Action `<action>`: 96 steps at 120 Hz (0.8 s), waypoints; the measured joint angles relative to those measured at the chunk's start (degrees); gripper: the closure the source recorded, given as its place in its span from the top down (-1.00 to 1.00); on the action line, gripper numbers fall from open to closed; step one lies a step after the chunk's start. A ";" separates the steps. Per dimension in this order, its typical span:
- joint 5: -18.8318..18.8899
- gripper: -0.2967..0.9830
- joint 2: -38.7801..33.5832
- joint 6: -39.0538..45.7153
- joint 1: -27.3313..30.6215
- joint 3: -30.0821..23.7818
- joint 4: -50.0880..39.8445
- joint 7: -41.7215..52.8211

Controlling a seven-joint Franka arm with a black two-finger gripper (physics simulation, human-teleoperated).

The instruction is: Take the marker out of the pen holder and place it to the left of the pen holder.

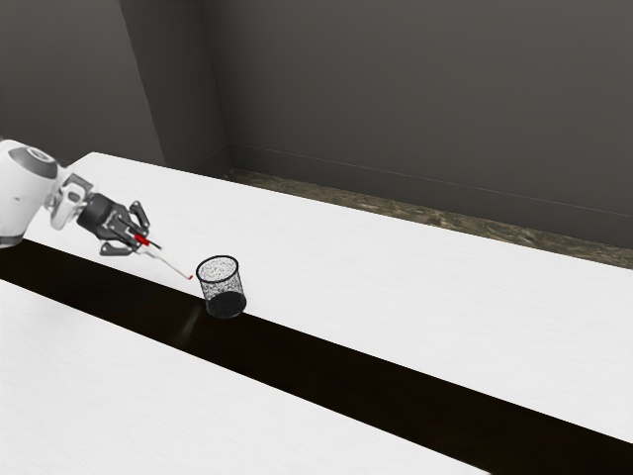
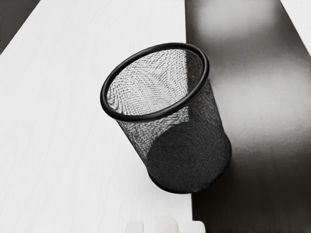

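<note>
Exterior view, from left to right. The white Franka arm [image 1: 25,193] enters at the exterior view's left and extends above the bench [image 1: 415,297], ending in the black two-finger jaws [image 1: 144,240]. The jaws are closed upon the marker [image 1: 166,261], pinching it near its red-banded end. The marker, white-bodied with a red tip [image 1: 190,277], is held clear of the bench; it slants from the jaws downward and toward the exterior view's right. Its red tip lies outside the pen holder [image 1: 221,257], near the rim and on the exterior view's left of it.

The pen holder, a black wire-mesh cylinder with a thick round rim and a dark base, stands upright on the bench. It sits at the border between the white surface and the dark strip [image 1: 346,366], which crosses the bench lengthwise. Beyond the bench are a mottled brown floor [image 1: 445,223] and a dark grey wall [image 1: 396,99].

Wrist view. The pen holder is seen obliquely from above, its mesh wall transparent enough to reveal both bench tones behind it. Part of the base overlaps the dark strip. Pale rounded shapes [image 2: 166,225] occupy the region directly under the hand; their exact identity cannot be told.
</note>
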 joint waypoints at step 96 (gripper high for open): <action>32.77 0.33 -26.80 -5.83 -19.21 -2.56 -2.51 -9.51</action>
